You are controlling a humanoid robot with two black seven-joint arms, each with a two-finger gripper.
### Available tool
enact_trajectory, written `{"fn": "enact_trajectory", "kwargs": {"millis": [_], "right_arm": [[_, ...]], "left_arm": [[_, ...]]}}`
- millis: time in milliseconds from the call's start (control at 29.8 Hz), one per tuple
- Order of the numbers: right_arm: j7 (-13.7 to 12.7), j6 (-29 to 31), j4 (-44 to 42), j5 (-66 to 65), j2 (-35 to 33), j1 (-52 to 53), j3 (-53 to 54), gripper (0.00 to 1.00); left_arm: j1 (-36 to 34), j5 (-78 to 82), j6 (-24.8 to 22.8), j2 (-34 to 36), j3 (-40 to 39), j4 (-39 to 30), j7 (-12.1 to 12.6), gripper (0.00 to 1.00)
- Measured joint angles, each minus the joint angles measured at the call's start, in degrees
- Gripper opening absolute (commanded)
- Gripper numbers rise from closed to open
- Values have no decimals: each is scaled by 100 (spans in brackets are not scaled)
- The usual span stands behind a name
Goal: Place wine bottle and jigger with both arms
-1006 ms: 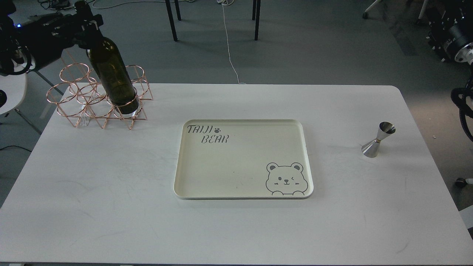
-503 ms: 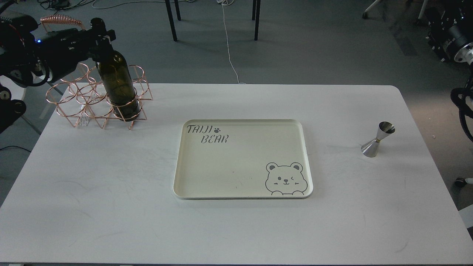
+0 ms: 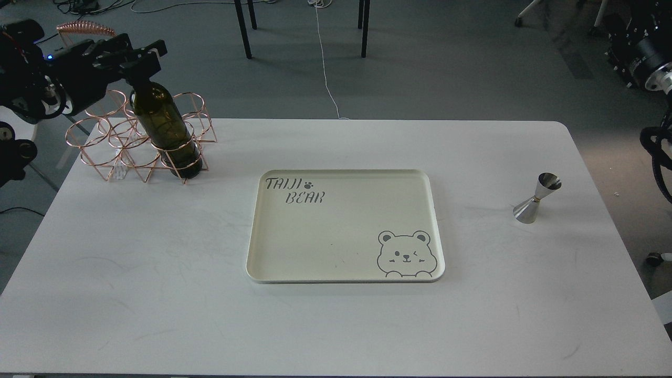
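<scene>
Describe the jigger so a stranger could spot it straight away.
Start at the cream tray printed with a bear, in the middle of the white table. Look to its right, toward the table's right edge: the jigger stands alone there. It is a small shiny silver hourglass cup with a thin gold waist, far shorter than the green bottle in the copper rack at far left.

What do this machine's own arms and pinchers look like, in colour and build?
The left arm is chunky and black, with a small blue light and black cabling; its left gripper is black and blocky. The right arm shows black housing, a silver ring and looped black cable.
</scene>
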Motion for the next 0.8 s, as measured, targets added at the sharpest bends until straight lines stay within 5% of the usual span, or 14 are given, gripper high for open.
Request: {"fn": "enact_trajectory", "kwargs": {"millis": [469,804], "right_arm": [[0,-185,-108,167,-106,-264,364,99],[-15,541,-746,2070,-116,-546,369,99]], "left_arm": [[59,-5496,-92,604,6,293,14,98],[522,-8977,-919,139,6,1327,0,98]]}}
